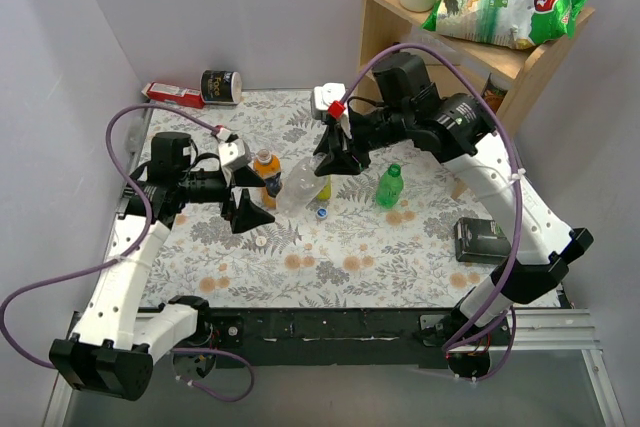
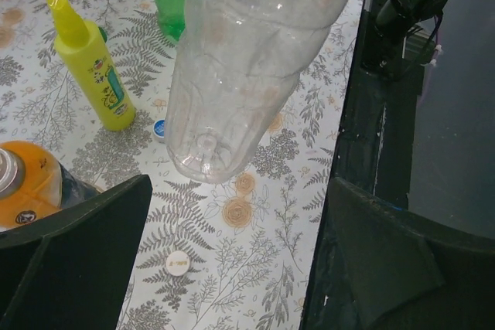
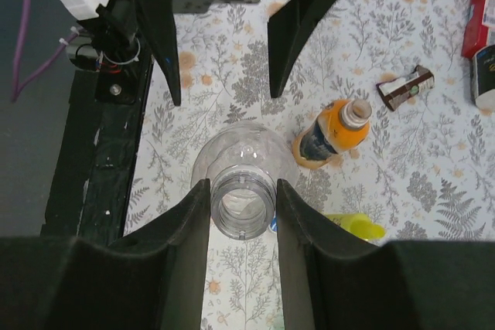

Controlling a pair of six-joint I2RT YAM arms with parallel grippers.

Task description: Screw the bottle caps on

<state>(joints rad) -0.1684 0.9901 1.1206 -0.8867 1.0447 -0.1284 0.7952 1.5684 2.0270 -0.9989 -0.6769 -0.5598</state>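
1. Currently the right gripper [image 3: 241,195] is closed narrow on the neck of the clear bottle [image 1: 296,191]. One finger sits on each side of the open mouth, which has no cap on it.
2. The bottle hangs tilted below this gripper. In the left wrist view its base appears lifted off the table [image 1: 350,267], though I judge that from the angle alone.
3. The left gripper [image 2: 238,185] stands wide open and holds nothing. The base of the clear bottle is just ahead of its fingers, not between them.
4. The blue cap [image 2: 159,127] lies on the table under the held bottle, near the foot of the yellow bottle [image 2: 93,67].
5. The white cap [image 2: 178,262] lies on the table close in front of the left gripper. Neither gripper touches either cap.
6. The orange bottle [image 3: 336,133] stands just beside the left gripper with its mouth open and uncapped.
7. The green bottle [image 1: 389,185] stands on the far side of the right gripper, apart from both grippers. I cannot tell whether it has a cap on.
8. The task looks to be at an early stage, since no cap can be seen screwed on and at least two bottles are open.
9. What is left, as I read it, is to steady the clear bottle, pick up its matching cap and thread it on. The other bottles then need the same.
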